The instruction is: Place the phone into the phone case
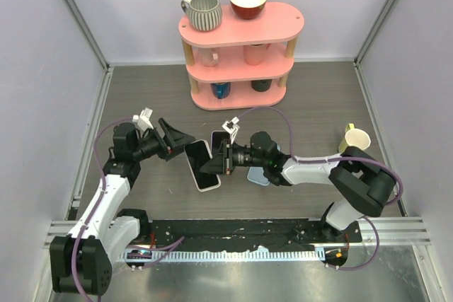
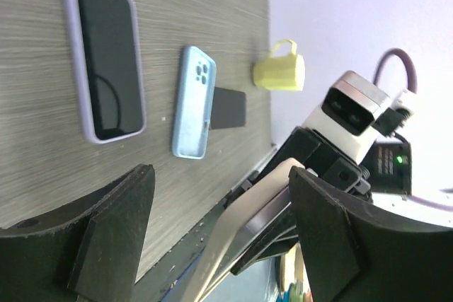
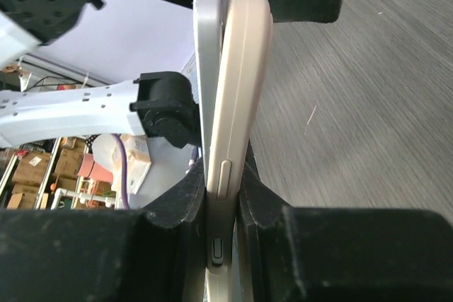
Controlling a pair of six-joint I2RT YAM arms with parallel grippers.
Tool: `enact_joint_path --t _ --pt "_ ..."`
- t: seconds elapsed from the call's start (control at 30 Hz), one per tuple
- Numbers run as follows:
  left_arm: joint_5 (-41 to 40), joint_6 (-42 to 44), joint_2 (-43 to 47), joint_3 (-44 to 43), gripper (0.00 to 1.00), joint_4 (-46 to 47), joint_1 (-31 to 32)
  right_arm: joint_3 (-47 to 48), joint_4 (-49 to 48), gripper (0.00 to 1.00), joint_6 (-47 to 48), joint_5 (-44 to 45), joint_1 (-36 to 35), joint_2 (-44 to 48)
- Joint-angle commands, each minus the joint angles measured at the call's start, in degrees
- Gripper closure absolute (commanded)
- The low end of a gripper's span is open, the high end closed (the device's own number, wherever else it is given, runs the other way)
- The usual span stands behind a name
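One grip is holding phone point(image 3: 207, 68) and case point(image 3: 244, 68) before the shelf point(image 1: 241, 33)
The right gripper point(image 1: 218, 163) is pinching both while the left gripper point(image 1: 182, 145) is gaping empty, so the phone is risking slipping out

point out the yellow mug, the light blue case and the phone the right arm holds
yellow mug point(image 2: 277, 74), left wrist view, on its side wall
light blue case point(image 2: 190, 114), left wrist view, middle of its back
held phone point(image 1: 202, 166), top external view, centre of its dark screen
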State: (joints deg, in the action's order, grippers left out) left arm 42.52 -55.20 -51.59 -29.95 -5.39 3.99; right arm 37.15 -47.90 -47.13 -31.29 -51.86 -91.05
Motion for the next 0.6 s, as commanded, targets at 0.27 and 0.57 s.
enact_joint_path --t 0.27,0.57 --pt "15.2 -26.3 1.5 12.5 0.31 51.3 -0.1 -0.8 -21.6 0.98 -12.1 -10.2 0.8 2.0" --pt "16.6 -27.2 3.8 12.6 0.41 50.5 -0.1 -1.5 -41.6 0.98 -25.2 -12.2 0.8 -7.2"
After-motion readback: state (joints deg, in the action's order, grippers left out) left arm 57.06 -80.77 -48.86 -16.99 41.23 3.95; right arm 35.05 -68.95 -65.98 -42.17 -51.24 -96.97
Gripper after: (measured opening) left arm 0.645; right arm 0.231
